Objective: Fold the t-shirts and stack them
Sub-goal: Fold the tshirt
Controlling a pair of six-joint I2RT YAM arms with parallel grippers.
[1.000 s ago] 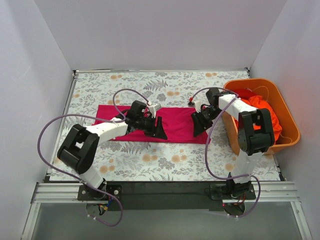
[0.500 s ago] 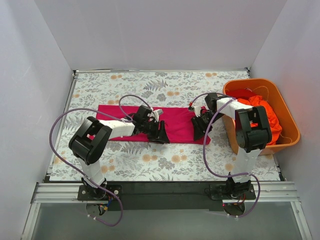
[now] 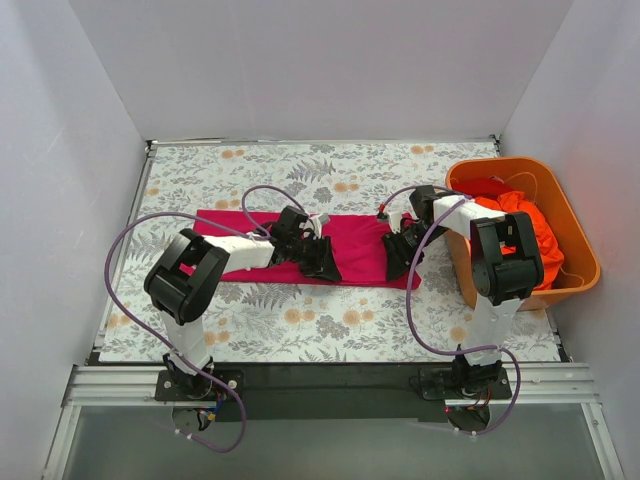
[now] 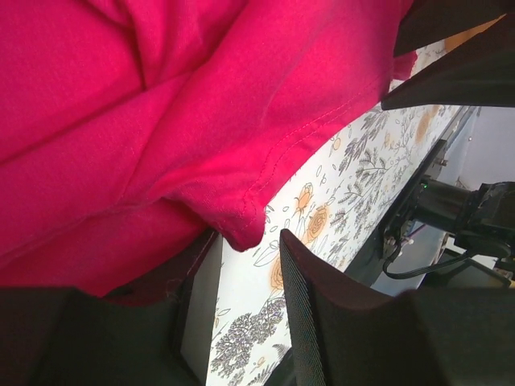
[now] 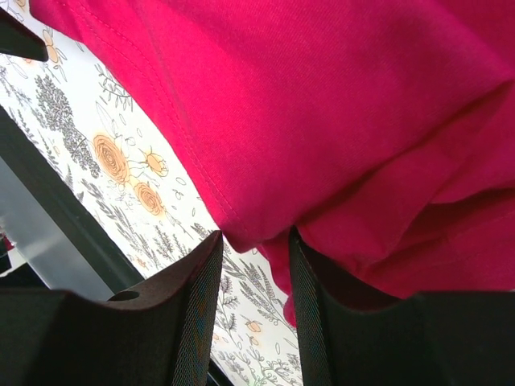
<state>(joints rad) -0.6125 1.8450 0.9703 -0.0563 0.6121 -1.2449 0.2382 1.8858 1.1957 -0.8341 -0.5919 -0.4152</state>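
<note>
A magenta-pink t-shirt (image 3: 355,245) lies folded into a long strip across the middle of the table. My left gripper (image 3: 322,264) is low at the strip's near edge, about mid-length. In the left wrist view its jaws (image 4: 248,241) are open, with a corner of the shirt's hem (image 4: 241,229) hanging between the fingertips. My right gripper (image 3: 400,258) is at the strip's right near corner. In the right wrist view its jaws (image 5: 253,241) are open around the shirt's folded edge (image 5: 257,229). Orange-red t-shirts (image 3: 520,215) lie bundled in the tub.
A rigid orange plastic tub (image 3: 580,262) stands at the right edge of the floral table (image 3: 330,320), close behind my right arm. White walls enclose the table on three sides. Purple cables loop off both arms.
My left arm has swung its elbow to the right and the left gripper has shifted slightly right and down along the shirt's near edge. The right gripper has settled lower at the right corner.
</note>
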